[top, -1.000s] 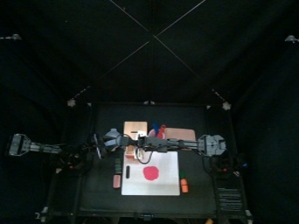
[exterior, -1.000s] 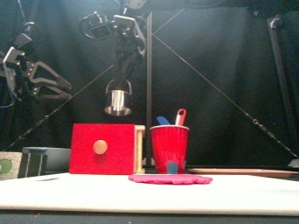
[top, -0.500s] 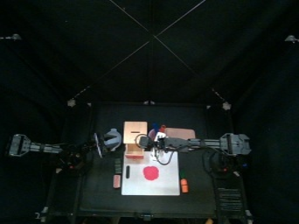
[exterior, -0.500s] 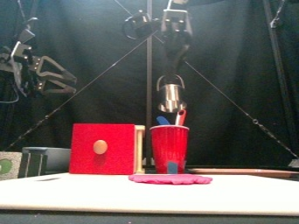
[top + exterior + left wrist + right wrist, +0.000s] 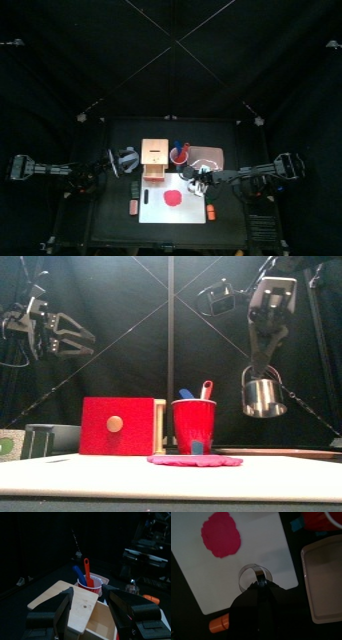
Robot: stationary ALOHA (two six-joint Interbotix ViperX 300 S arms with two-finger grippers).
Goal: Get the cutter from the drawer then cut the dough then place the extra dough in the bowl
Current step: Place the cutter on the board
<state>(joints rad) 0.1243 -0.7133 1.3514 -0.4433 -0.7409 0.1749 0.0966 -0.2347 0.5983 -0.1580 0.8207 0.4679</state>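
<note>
A: Biggest first?
B: Black tabletop [image 5: 110, 225] fills lower half of top view. White cutting board [image 5: 187, 213] lies lower centre on it.
A: Box?
B: Pale wooden box w/ red drawer front [image 5: 120, 426], left of centre in front view. In top view it's just above board's upper left. Left pincer [image 5: 95, 608] released, jaws spread, nothing betw. them, box top showing beyond.
A: Next?
B: Flat pink tray [image 5: 328, 582] at rt edge of rt wrist view, just beside board. Red cup [image 5: 194, 424] mid-frame in front view, just rt of box.
A: Dough, cutter?
B: Flat pink-red dough disc [image 5: 195, 460] lies on board, in front of cup. Round metal cutter w/ wire handle [image 5: 263, 398] hangs in air at rt of front view, clear above board, apart from dough. Right pincer [image 5: 260, 585] clenched on its wire handle.
A: Small stuff?
B: Blue toy knife [image 5: 186, 394] and red toy knife [image 5: 206, 388] stand in cup. Small orange toy [image 5: 218, 623], lower left of rt wrist view, off board's edge.
</note>
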